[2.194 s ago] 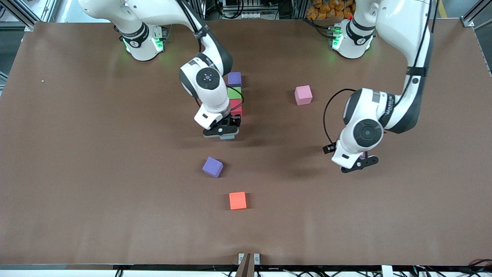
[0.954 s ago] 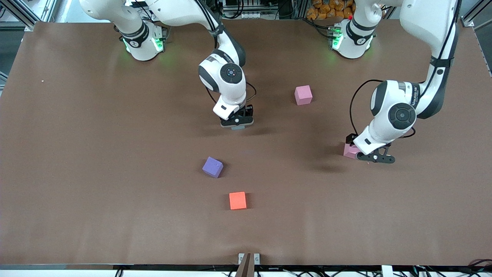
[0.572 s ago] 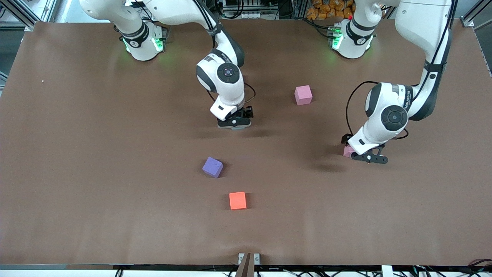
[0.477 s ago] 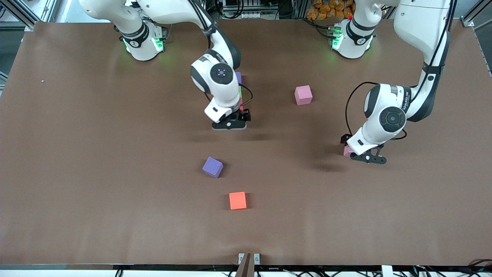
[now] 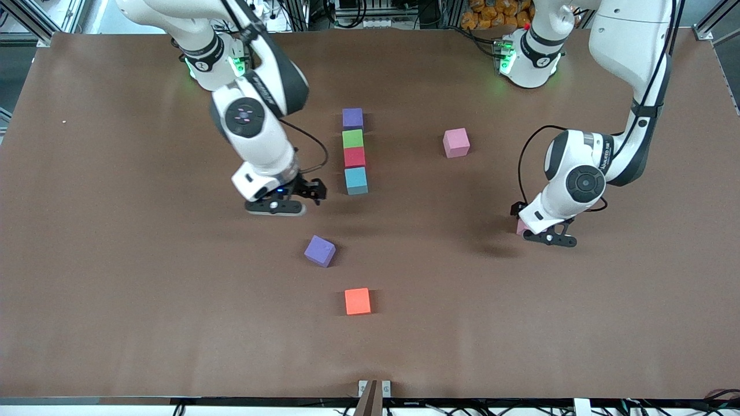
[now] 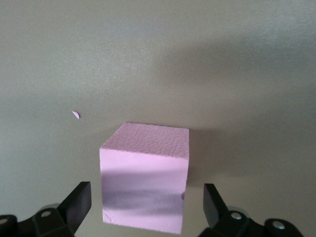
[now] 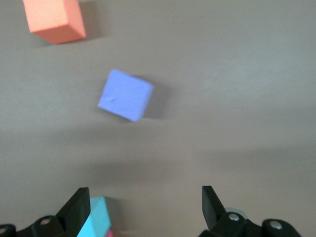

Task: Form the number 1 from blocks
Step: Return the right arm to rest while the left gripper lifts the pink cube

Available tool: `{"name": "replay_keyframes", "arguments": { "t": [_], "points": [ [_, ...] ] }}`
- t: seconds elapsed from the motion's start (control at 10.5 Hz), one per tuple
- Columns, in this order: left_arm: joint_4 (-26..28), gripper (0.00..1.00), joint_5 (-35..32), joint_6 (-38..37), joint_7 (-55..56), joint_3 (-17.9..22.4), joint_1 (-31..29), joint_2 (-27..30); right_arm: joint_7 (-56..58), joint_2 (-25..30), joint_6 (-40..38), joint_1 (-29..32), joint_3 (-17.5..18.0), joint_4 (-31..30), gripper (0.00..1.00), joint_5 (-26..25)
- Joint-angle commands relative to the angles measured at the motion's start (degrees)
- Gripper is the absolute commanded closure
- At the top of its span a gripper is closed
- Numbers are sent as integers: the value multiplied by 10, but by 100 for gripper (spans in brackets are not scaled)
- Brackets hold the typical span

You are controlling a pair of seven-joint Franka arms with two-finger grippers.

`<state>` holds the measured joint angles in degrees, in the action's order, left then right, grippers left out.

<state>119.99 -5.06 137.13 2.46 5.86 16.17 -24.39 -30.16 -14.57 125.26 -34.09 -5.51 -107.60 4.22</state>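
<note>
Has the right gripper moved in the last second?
Yes. The right gripper has left the light blue block, shifting toward the right arm's end of the table.

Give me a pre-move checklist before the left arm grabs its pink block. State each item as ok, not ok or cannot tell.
1. Left end effector open: ok, fingers spread wide.
2. Pink block centred between the fingers: ok in the left wrist view, a gap shows on each side.
3. Fingers low enough to close on the block: cannot tell.
4. Right end effector out of the way: ok, open, empty, beside the column toward the right arm's end of the table.
5. Column ready for another block: ok, purple, green, red and light blue stand in a straight line.
6. Loose blocks off the path: cannot tell.
</note>
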Motion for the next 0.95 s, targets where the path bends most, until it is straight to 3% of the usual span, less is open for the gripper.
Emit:
{"name": "replay_keyframes", "arguments": {
  "t": [0.0,0.1,0.19,0.57,0.86],
  "points": [
    [-23,10,37,11,-17,-6,-15,-27,57,35,-89,62,20,25,0,-6],
    [-30,68,64,12,-18,-6,-16,-36,68,35,-129,80,20,53,0,-20],
    [-40,100,66,12,-20,-6,-17,-46,70,34,-156,94,21,78,0,-36],
    [-48,100,87,11,19,-6,-2,-49,113,38,-193,146,26,135,0,-67],
    [-69,100,87,7,129,-7,41,-41,123,42,-257,236,78,212,0,-64]
  ]
}}
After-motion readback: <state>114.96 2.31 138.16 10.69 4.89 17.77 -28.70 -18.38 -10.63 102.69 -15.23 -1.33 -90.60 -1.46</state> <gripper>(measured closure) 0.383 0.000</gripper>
